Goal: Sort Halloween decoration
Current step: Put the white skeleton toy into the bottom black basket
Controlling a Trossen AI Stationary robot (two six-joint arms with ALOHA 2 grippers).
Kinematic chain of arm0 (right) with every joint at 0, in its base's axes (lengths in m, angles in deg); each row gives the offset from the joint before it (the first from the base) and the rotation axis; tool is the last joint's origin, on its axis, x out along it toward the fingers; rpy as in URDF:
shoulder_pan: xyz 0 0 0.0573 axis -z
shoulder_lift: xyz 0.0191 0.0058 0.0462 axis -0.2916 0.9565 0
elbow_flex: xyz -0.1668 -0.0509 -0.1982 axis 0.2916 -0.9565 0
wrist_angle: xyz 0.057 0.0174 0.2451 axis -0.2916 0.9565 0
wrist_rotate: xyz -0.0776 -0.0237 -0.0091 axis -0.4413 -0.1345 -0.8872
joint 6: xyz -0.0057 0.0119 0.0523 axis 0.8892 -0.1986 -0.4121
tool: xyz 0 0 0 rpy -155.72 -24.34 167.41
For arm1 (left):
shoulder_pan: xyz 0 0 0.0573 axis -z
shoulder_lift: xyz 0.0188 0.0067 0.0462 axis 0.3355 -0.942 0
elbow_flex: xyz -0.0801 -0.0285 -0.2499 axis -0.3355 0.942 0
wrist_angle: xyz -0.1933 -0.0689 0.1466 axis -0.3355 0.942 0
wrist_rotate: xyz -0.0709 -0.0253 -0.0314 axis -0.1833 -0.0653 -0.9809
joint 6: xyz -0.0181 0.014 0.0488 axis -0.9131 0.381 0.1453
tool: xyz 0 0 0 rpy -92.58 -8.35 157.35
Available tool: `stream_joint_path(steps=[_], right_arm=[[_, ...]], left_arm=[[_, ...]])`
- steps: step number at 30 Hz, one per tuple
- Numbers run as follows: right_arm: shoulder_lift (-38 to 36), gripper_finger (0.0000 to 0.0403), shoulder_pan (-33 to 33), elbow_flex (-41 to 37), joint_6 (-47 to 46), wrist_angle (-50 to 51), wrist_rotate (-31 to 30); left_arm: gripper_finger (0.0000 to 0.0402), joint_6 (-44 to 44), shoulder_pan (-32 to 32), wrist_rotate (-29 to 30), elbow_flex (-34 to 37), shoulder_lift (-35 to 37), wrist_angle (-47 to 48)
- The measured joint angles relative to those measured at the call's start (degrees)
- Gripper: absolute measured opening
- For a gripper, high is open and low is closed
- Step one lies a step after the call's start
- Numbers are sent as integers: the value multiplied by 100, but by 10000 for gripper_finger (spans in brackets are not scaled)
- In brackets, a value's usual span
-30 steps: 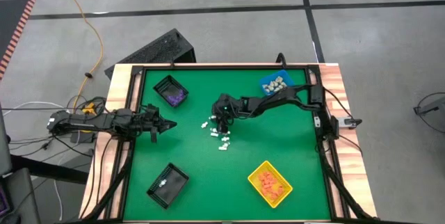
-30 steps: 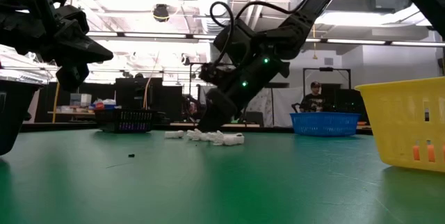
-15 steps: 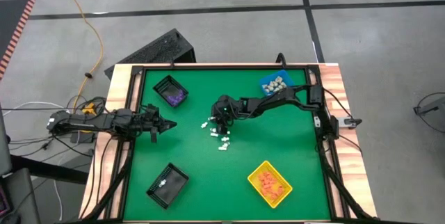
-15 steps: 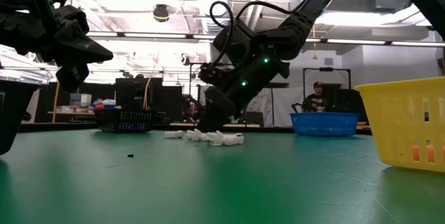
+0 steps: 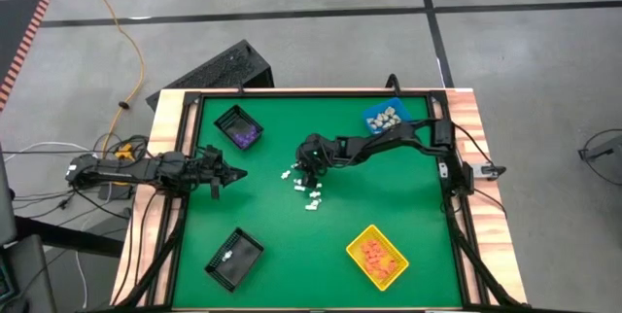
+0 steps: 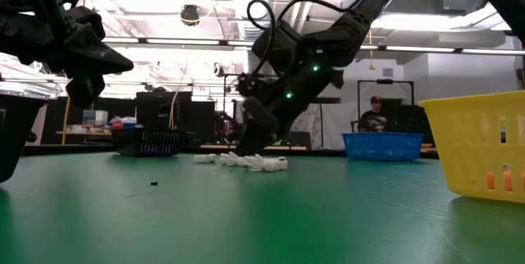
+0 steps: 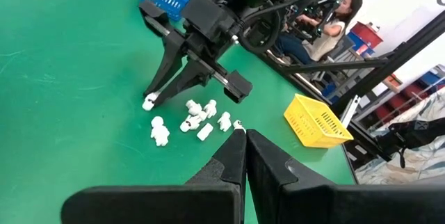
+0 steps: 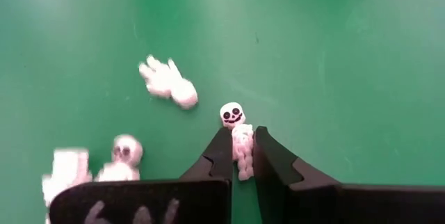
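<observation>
A: Where are the pieces left to sort?

B: A small scatter of white figures (image 5: 303, 189) lies on the green table (image 5: 389, 196) near its middle, around the right gripper's fingers. That gripper is down on the mat with its fingers nearly closed around the body of one little skeleton (image 8: 238, 136), skull poking out beyond the tips.

A: How would it handle?

B: I'd judge it light, hard and smooth, so it could squirt out sideways. The torso is the sensible place to pinch, not the skull or a limb.

A: And the left gripper (image 7: 245, 156)?

B: Closed and empty, waiting over the table's left side.

A: Anything unclear?

B: The overhead view hides the pinch under the arm. The skeleton is still resting on the mat. The blue bin (image 5: 386, 117), far right, holds pale pieces too small to make out.
</observation>
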Motion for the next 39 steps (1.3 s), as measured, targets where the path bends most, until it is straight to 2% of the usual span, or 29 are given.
stream_joint_path(steps=[11,21,26,31,39], right_arm=[[-586,49,-181,82,-15,-219,-28],[-495,49,-850,1454,745,-191,7],[-476,49,-1065,1883,880,-203,5],[-474,49,-1230,2020,999,-222,45],[-476,49,-1488,2029,1017,-432,463]], left_arm=[[0,-9,0,0,0,0,0],[0,-11,0,0,2,0,0],[0,-33,0,0,2,0,0],[0,-37,0,0,2,2,0],[0,-3,1,48,2,1,-5]])
